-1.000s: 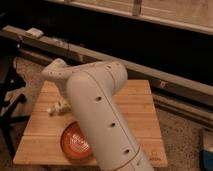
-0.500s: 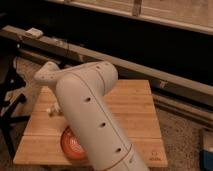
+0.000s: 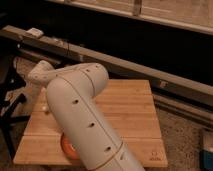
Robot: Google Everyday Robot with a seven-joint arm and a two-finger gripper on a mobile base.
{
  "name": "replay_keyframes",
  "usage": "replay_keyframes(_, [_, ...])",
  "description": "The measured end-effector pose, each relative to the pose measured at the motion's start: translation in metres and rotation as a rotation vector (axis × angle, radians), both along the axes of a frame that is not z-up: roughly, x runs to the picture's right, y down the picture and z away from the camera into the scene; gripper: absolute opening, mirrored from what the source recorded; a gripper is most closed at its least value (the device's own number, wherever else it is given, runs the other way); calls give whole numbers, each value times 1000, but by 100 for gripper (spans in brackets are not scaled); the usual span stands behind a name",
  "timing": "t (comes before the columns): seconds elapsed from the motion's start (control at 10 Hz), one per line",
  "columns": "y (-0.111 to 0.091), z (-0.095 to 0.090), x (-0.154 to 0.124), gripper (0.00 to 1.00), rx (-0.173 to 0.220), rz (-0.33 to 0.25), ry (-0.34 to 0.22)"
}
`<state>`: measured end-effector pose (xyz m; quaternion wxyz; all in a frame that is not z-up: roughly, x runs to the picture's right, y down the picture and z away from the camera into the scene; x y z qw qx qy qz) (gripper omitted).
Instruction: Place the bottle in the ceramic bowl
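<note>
The orange-red ceramic bowl (image 3: 67,146) sits near the front left of the wooden table (image 3: 135,115). Only its left edge shows past my big white arm (image 3: 82,115). A small pale bit (image 3: 45,106) shows at the arm's left edge over the table's left side. It looks like the end of the bottle, but I cannot be sure. My gripper is hidden behind the arm, somewhere below the wrist end (image 3: 39,75), over the left part of the table.
A long metal rail (image 3: 125,65) runs behind the table. A black stand (image 3: 12,110) is at the table's left. A blue-white thing (image 3: 207,150) sits on the floor at the right edge.
My arm has swung further left and closer to the camera. It now covers more of the bowl and the table's left half.
</note>
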<state>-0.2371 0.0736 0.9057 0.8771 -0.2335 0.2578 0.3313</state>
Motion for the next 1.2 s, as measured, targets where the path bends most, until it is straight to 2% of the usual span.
replay_keyframes(0.7, [-23, 12, 9, 65, 43, -3, 42])
replay_keyframes(1.2, [-40, 35, 5, 65, 62, 48, 64])
